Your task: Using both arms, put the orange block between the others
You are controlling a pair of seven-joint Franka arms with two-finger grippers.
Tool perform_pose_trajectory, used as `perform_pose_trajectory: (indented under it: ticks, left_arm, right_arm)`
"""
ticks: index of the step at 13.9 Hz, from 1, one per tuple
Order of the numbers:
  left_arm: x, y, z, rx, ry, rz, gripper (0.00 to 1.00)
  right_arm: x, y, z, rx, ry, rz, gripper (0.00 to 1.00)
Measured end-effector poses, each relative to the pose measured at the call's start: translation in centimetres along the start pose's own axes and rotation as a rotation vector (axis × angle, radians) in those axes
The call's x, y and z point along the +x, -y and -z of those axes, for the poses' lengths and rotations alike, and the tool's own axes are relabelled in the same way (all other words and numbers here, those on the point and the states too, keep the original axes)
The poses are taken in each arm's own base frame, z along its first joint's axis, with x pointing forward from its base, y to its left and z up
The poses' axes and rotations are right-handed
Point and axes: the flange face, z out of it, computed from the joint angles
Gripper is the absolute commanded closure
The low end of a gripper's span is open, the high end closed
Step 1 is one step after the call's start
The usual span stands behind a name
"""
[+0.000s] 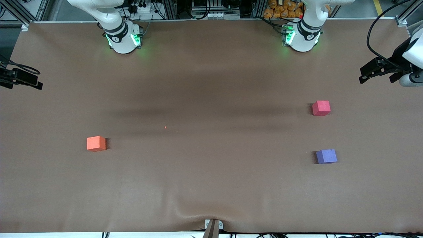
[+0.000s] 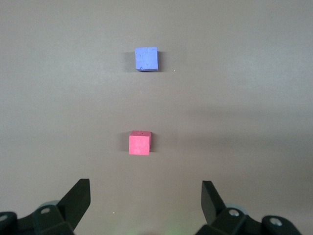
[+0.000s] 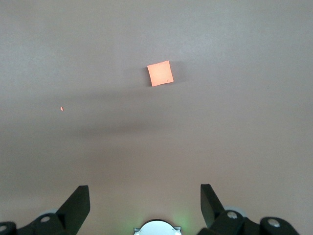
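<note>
Presently the small matte orange foam-like cube (image 1: 96,143) sits on the brown counter (image 1: 211,185) toward the right arm's end, well apart from the pinkish-red cube (image 1: 321,108) and purple-blue cube (image 1: 326,156); both left hand (image 2: 145,196) and right hand (image 3: 145,198) gape empty; cube likely light, compressible, best pinched across flat parallel faces.

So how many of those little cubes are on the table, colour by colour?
Orange block: 1
Pinkish-red cube: 1
Purple-blue cube: 1
Total: 3 cubes
</note>
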Motion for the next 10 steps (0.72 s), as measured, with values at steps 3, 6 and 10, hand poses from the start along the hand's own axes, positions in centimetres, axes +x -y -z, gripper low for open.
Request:
perform_pose_trajectory:
  ticks: [3,6,10]
  left_arm:
    - [0.0,0.0,0.0,0.000,0.000,0.000,0.00]
    - [0.1,0.0,-0.2,0.004,0.004,-0.004,0.00]
    - [0.8,0.0,-1.5,0.008,0.030,-0.022,0.00]
  right_arm:
    - [0.0,0.0,0.0,0.000,0.000,0.000,0.00]
    - [0.0,0.0,0.0,0.000,0.000,0.000,0.00]
    - [0.0,0.0,0.0,0.000,0.000,0.000,0.00]
